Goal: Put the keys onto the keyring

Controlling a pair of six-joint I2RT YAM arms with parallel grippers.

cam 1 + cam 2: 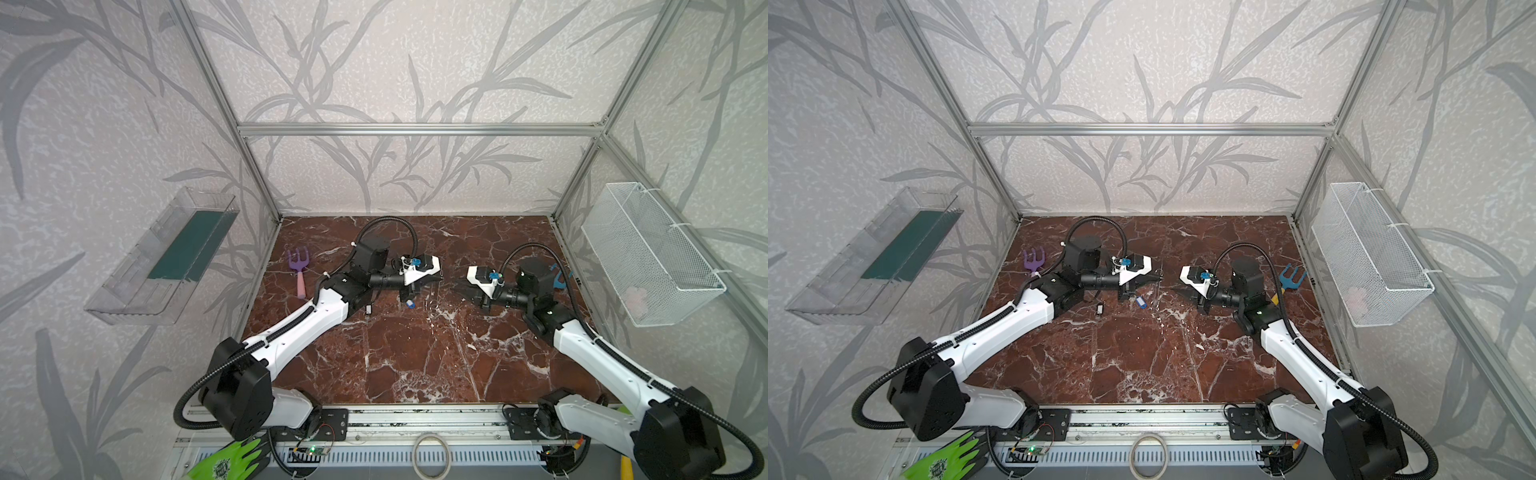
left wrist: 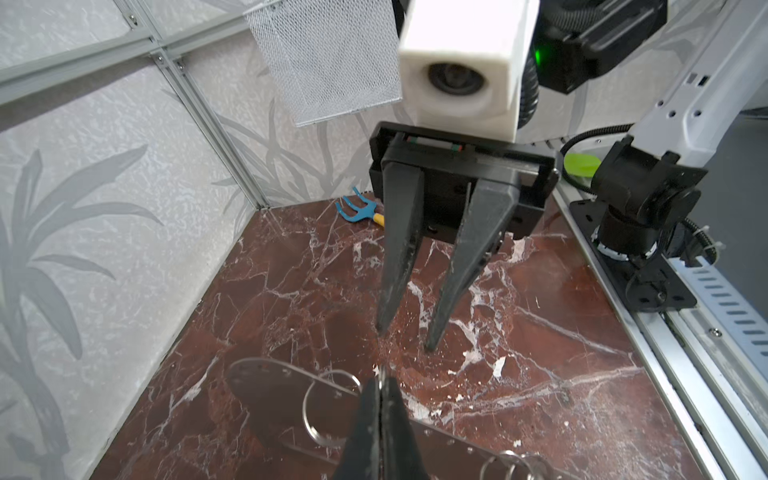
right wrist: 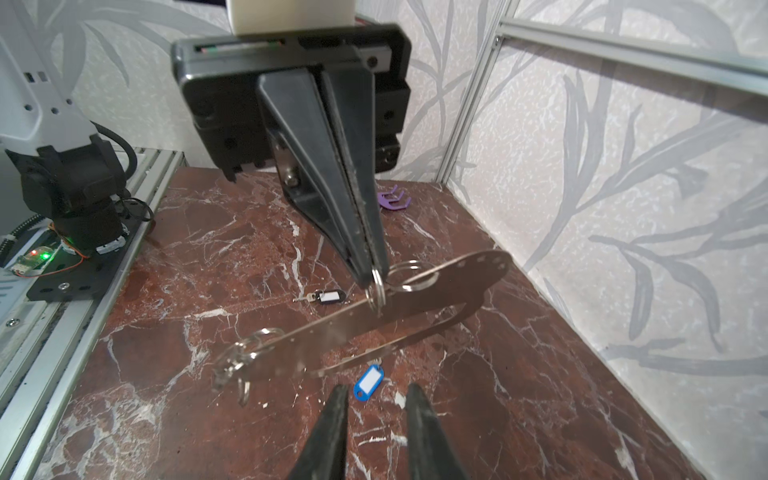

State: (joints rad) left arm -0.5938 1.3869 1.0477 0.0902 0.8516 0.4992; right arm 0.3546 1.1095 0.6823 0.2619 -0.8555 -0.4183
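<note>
Nearest me, on the front rail (image 1: 415, 424), lay a bright green fabric glove (image 1: 232, 459) with a dark printed emblem too small to read, beside a pale ring of tape (image 1: 431, 455). On the red-brown marbled desk (image 1: 415, 365) the two keys lay loose near the middle: the small key with the black plastic tag (image 3: 328, 296) to the left, the silver key with the blue plastic tag (image 3: 368, 383) just right of it. Both tags showed white label windows; I saw no writing in either. Just above them the left end effector (image 3: 371, 276) was clamped shut on a small split ring (image 3: 376, 293) of the flat grey metal keyring (image 3: 457, 286), which hung tilted clear of the desk. I judged that hold was meant to present its free rings to the other arm. The right end effector (image 2: 406, 337) faced it from the right, its jaws partly apart and empty, well placed, I thought, to go down for the blue-tagged key. Farther back lay a purple plastic hand fork (image 1: 300, 266) at the left and a blue plastic hand fork (image 1: 1291, 278) at the right, clear of the work.
</note>
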